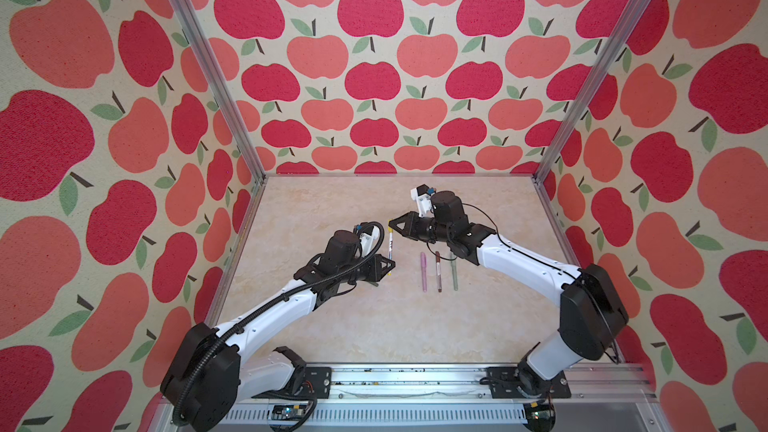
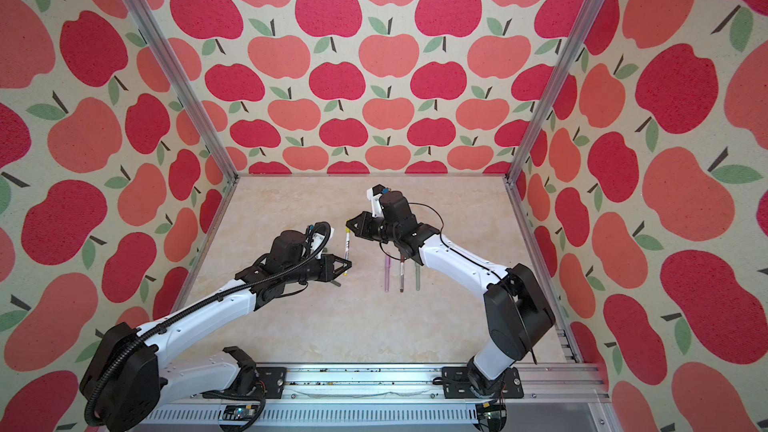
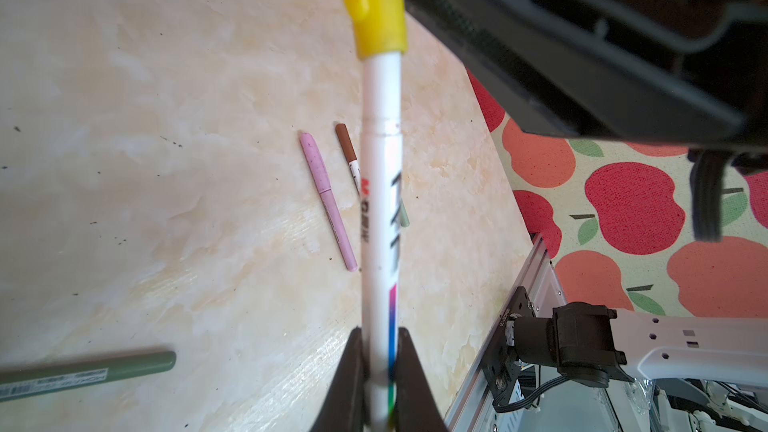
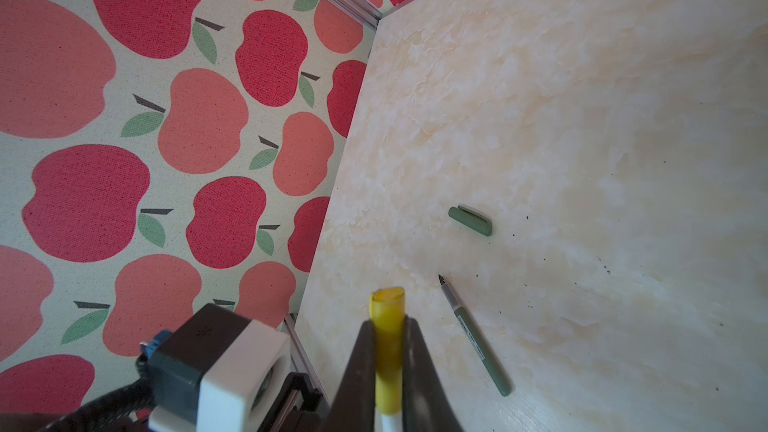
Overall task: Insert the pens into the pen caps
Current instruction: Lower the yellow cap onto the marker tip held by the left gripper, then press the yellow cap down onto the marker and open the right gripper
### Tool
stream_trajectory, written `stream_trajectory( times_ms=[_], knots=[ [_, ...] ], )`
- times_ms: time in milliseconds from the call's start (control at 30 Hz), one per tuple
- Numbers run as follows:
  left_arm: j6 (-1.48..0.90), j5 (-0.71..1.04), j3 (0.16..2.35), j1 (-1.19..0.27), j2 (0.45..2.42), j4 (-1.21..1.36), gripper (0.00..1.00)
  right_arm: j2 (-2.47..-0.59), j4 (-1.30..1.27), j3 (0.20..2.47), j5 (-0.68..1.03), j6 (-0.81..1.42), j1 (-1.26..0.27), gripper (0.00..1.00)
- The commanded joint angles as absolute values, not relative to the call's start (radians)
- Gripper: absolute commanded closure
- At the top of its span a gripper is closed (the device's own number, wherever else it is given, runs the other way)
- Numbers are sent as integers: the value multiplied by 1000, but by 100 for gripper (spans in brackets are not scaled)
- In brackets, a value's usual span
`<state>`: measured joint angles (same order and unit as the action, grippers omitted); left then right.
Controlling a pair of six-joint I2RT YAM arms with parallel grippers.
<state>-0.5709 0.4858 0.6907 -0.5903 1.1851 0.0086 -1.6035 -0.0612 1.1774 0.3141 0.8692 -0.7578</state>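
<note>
The left gripper (image 1: 390,264) is clamping tight on the rear end of the slim white plastic pen with yellow trim (image 3: 380,201), holding it in the air above the middle of the marbled beige desk (image 1: 332,326). The right gripper (image 4: 388,322) is pinching the stubby yellow plastic cap (image 4: 388,351), which is sitting over the pen's tip. Seating it fully is likely calling for a straight push along the barrel, with both grips firm. Three capped pens are lying in a row just right of centre, partly under the right arm but clear of the push: a lilac-pink pen (image 1: 424,272), a brown-capped pen (image 1: 438,271) and a sage green pen (image 1: 454,274). The uncapped dark green pen (image 4: 478,338) and the dark green cap (image 4: 469,221) are lying apart on the desk.
</note>
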Motion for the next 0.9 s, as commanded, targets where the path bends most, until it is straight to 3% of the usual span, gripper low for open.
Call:
stream_trajectory(
  times_ms=[0,500,700,800,867],
  knots=[
    [-575,436,695,-571,1151,72,100,-1577,-21,1155,333,830,-782,93],
    [-547,423,721,-541,1129,113,100,-1547,-53,1090,377,773,-818,93],
    [-501,492,743,-525,1144,114,100,-1540,-54,1076,391,768,-818,92],
    [-460,537,747,-522,1144,81,100,-1517,-45,1080,393,742,-811,86],
    [-434,573,740,-522,1142,54,100,-1490,-41,1081,406,717,-799,77]
  ],
)
